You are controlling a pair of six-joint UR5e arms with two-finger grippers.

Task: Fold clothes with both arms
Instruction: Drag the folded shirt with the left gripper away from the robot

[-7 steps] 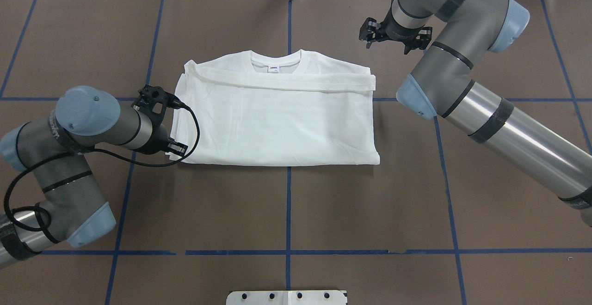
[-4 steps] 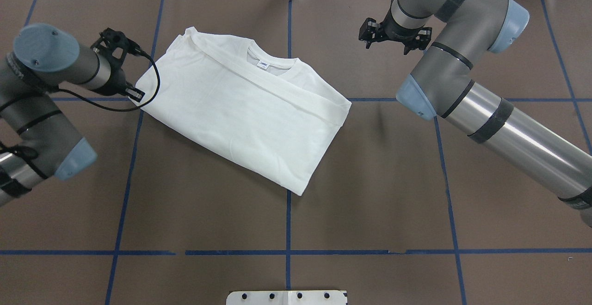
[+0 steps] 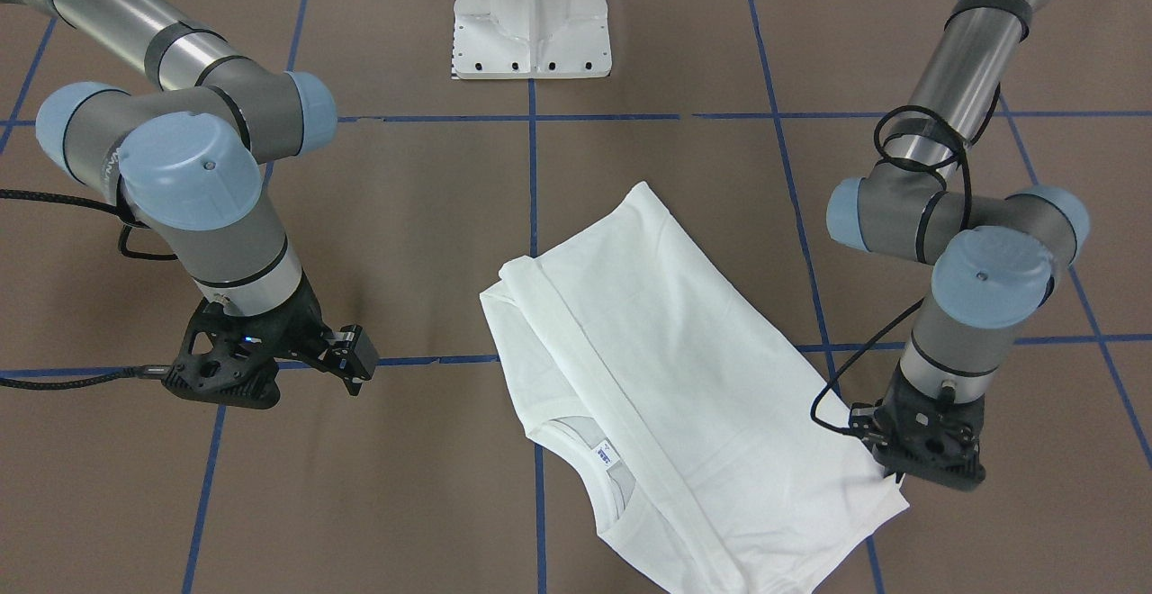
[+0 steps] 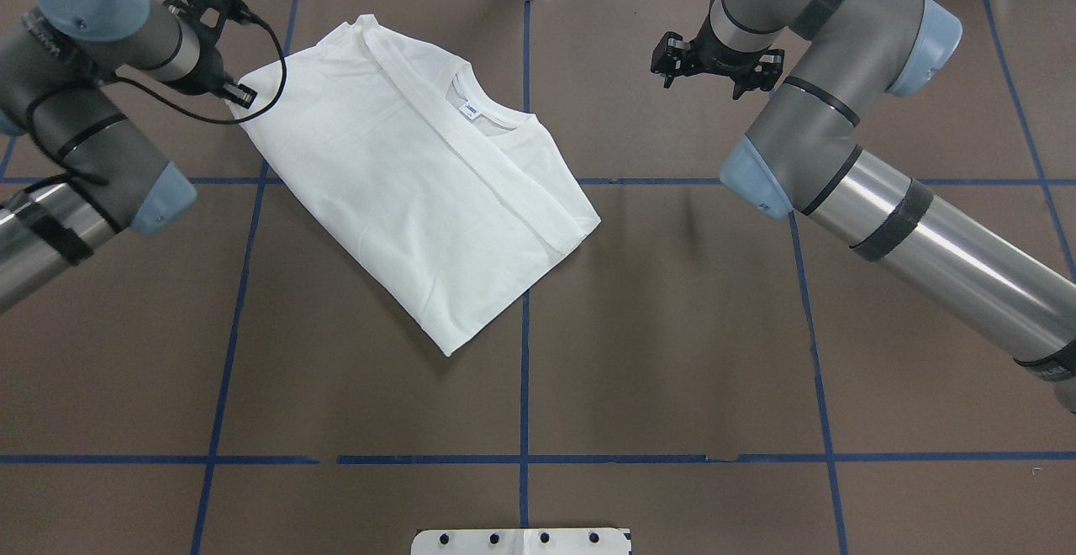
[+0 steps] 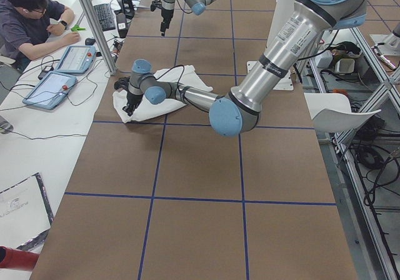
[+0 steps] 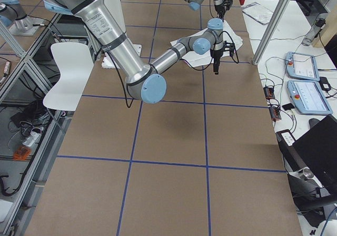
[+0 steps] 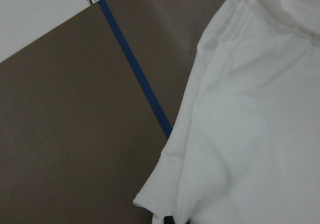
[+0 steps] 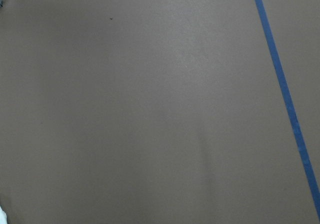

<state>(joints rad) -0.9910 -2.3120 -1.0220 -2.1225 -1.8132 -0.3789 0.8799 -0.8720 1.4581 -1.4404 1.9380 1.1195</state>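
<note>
Overhead exterior view: the white long-sleeved T-shirt [image 4: 395, 202] lies folded flat on the brown worktop [image 4: 672, 328], mostly in the far-left quarter, with its collar [image 4: 508, 124] and neck label [image 4: 471, 112] facing up.
Long axis: it runs on a diagonal, from the far-left end by the left arm down toward the robot and the centre, skewed against the blue tape lines [image 4: 523, 404].
Collar side: the long edge that carries the collar faces the far right, toward the right arm.
Left gripper [image 4: 241, 97]: it touches the shirt's far-left corner. The jaws look clamped on that corner, though the left wrist view shows only the cloth corner running off its bottom edge.
Right gripper [image 4: 670, 60]: it hangs over bare worktop on the far right, well apart from the shirt, and holds nothing. Its jaws are apart.
Nearer arm: the left, already at the cloth. The right gripper has open worktop between it and the collar edge.
Bearing for the right gripper: the shirt lies toward the robot's left and a little nearer the base, and the collar edge is its closest part.
Likely need: the shirt probably has to be squared to the tape grid, or the right gripper brought across to the collar-side edge, before a two-arm fold can start.
</note>
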